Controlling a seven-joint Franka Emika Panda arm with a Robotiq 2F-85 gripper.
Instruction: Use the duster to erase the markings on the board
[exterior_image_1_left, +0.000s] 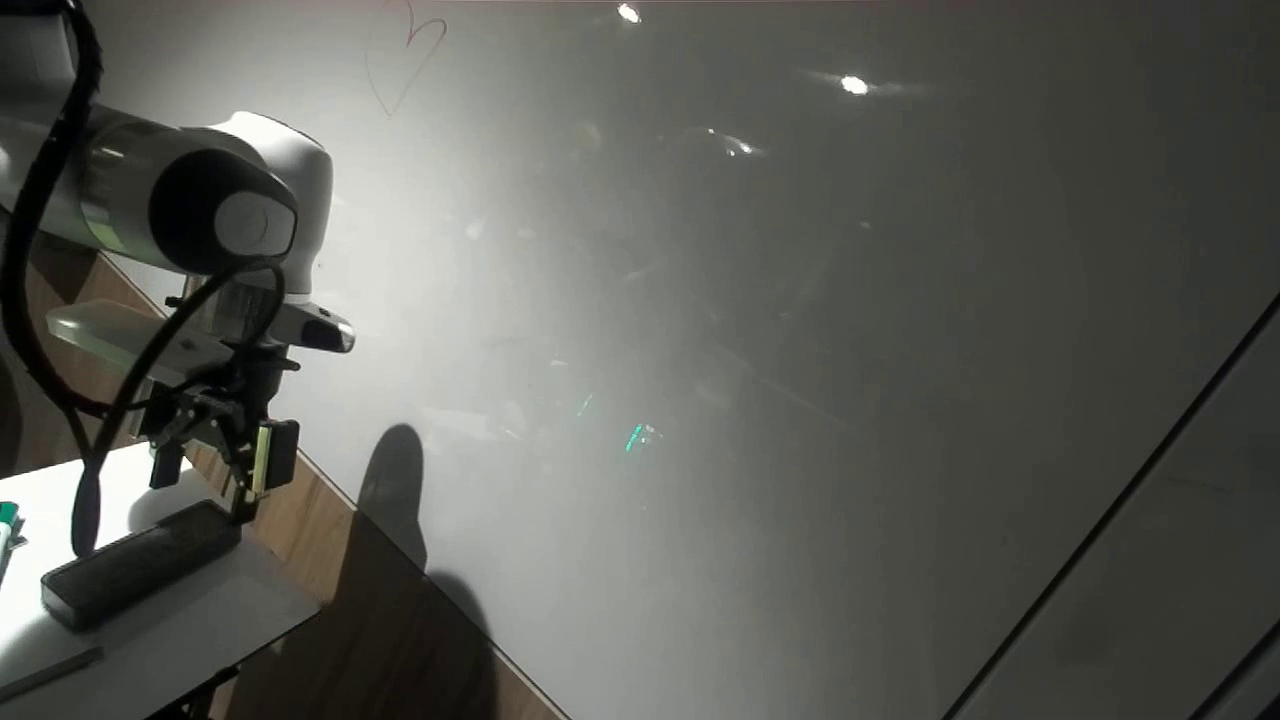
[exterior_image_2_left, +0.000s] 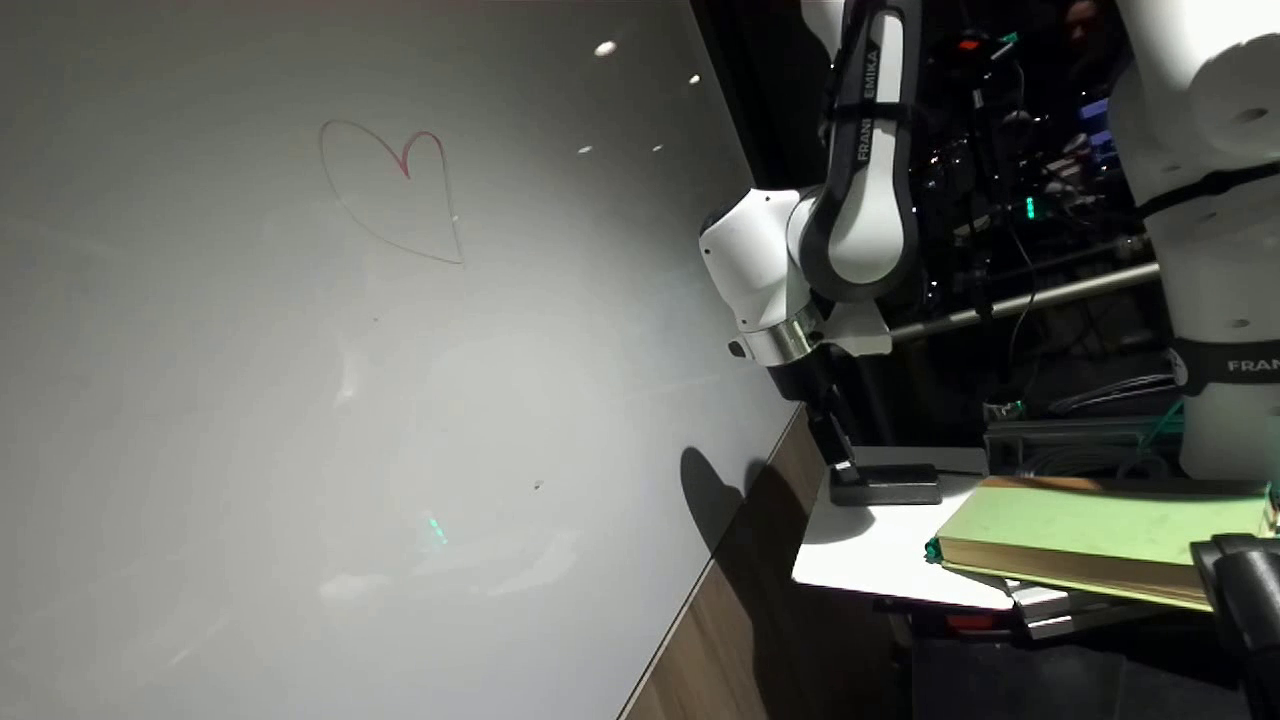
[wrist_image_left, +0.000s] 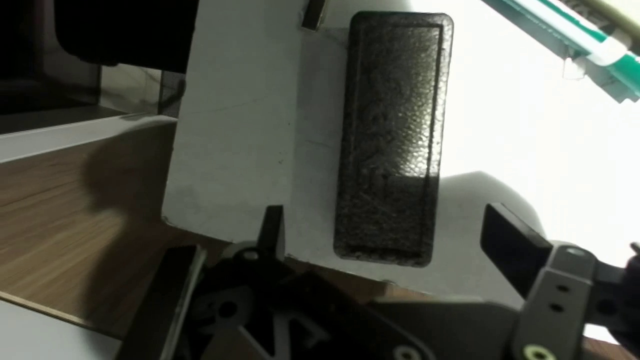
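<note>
The duster (exterior_image_1_left: 145, 562) is a dark oblong block lying flat on the small white table (exterior_image_1_left: 255, 605). It also shows in an exterior view (exterior_image_2_left: 886, 485) and the wrist view (wrist_image_left: 392, 135). My gripper (wrist_image_left: 382, 225) is open, its fingers apart on either side of the duster's near end, with gaps visible on both sides. It also shows in both exterior views (exterior_image_1_left: 205, 488) (exterior_image_2_left: 843, 468), low at that end; contact cannot be told. The markings, a thin reddish heart (exterior_image_1_left: 410, 35) (exterior_image_2_left: 404, 165), are on the large grey-white board (exterior_image_1_left: 750, 300) (exterior_image_2_left: 230, 400).
A green-and-white marker (wrist_image_left: 595, 45) lies beside the duster, near a thick green book (exterior_image_2_left: 1100, 520). A dark thin bar (wrist_image_left: 315, 15) lies on the table. A wood panel (exterior_image_1_left: 285, 520) runs between table and board. A white robot body (exterior_image_2_left: 1220, 280) stands at the right.
</note>
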